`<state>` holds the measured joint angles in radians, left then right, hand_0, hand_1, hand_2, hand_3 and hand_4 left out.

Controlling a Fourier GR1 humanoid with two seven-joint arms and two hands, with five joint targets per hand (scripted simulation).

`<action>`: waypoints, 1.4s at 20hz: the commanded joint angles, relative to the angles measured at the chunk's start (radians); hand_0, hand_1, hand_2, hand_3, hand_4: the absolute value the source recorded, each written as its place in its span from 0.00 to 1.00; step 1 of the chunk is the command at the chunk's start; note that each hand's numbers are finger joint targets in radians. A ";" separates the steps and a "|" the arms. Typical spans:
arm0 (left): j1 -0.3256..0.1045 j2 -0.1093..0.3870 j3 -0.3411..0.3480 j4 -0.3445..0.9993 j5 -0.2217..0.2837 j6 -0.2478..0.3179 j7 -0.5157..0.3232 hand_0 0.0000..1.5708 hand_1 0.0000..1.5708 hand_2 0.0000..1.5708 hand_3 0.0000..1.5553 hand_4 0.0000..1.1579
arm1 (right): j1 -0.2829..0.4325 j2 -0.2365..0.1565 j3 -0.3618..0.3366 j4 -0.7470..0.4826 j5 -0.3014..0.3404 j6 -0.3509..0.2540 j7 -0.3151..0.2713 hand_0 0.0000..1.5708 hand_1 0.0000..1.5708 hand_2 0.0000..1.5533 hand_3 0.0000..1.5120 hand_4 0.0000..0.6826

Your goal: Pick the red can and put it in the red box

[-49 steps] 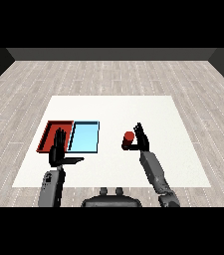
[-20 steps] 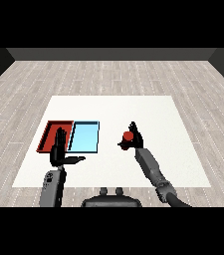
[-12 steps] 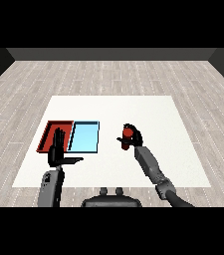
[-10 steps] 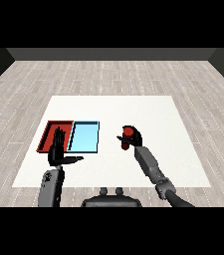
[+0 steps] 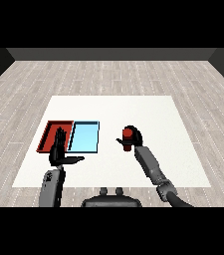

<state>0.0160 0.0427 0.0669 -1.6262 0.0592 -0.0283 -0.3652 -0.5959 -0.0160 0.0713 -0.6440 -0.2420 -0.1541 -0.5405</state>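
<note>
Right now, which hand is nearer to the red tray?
Left. The left hand hangs open at the red tray's near edge, overlapping it in this view. The right hand is well to the right, curled round the red can.

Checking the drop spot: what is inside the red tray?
The red tray shows only bare floor; the open left hand covers its near edge. The red can is in the right hand.

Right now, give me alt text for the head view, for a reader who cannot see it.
The robot's right hand is curled round a red can, right of two trays lying side by side on a white table. The light blue tray is nearer the can, the red tray beyond it. The left hand, fingers straight, overlaps the red tray's near edge.
</note>
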 commanded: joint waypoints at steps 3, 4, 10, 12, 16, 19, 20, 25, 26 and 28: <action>0.046 -0.001 -0.017 -0.044 0.022 -0.031 0.018 0.00 0.00 0.00 0.00 0.00 | 0.089 -0.023 0.005 -0.186 0.023 0.020 0.046 0.93 0.93 0.93 0.93 0.96; 0.027 0.010 -0.019 0.001 0.021 -0.052 0.003 0.00 0.00 0.00 0.00 0.00 | 0.029 0.015 0.037 -0.214 0.032 -0.060 0.108 0.92 0.92 0.93 0.93 0.96; -0.036 -0.029 -0.086 0.005 -0.073 0.023 0.053 0.00 0.00 0.00 0.00 0.00 | 0.128 -0.004 0.063 -0.388 0.050 -0.055 0.141 0.92 0.92 0.93 0.93 0.95; -0.054 -0.031 -0.097 0.047 -0.056 -0.008 0.053 0.00 0.00 0.00 0.00 0.00 | 0.114 0.015 0.067 -0.393 0.043 -0.069 0.117 0.91 0.91 0.93 0.93 0.95; -0.129 -0.042 -0.244 0.057 -0.042 0.076 0.138 0.00 0.00 0.00 0.00 0.00 | 0.126 0.015 0.080 -0.490 0.063 -0.113 0.191 0.91 0.91 0.93 0.94 0.95; -0.173 -0.042 -0.279 0.114 -0.034 0.108 0.114 0.00 0.00 0.00 0.00 0.00 | 0.143 0.004 0.068 -0.529 0.048 -0.058 0.194 0.91 0.91 0.93 0.94 0.96; -0.152 -0.042 -0.336 0.105 -0.029 0.157 0.124 0.00 0.00 0.00 0.00 0.00 | 0.135 0.016 0.105 -0.491 0.035 -0.090 0.153 0.91 0.91 0.93 0.94 0.97; -0.181 -0.043 -0.372 0.118 0.006 0.180 0.138 0.00 0.00 0.00 0.00 0.00 | 0.274 0.016 0.166 -0.615 0.045 -0.107 0.149 0.91 0.91 0.93 0.94 0.97; -0.139 -0.043 -0.375 0.113 0.005 0.168 0.098 0.00 0.00 0.00 0.00 0.00 | 0.206 0.009 0.117 -0.642 0.066 -0.087 0.255 0.91 0.91 0.93 0.94 0.97; -0.295 -0.043 -0.420 0.198 0.061 0.240 0.158 0.00 0.00 0.00 0.00 0.00 | 0.163 0.016 0.177 -0.608 0.042 -0.154 0.229 0.90 0.90 0.92 0.94 0.96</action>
<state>-0.1734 0.0008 -0.3073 -1.5034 0.0747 0.1530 -0.2321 -0.4200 -0.0021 0.2217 -1.2102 -0.2028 -0.2805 -0.3483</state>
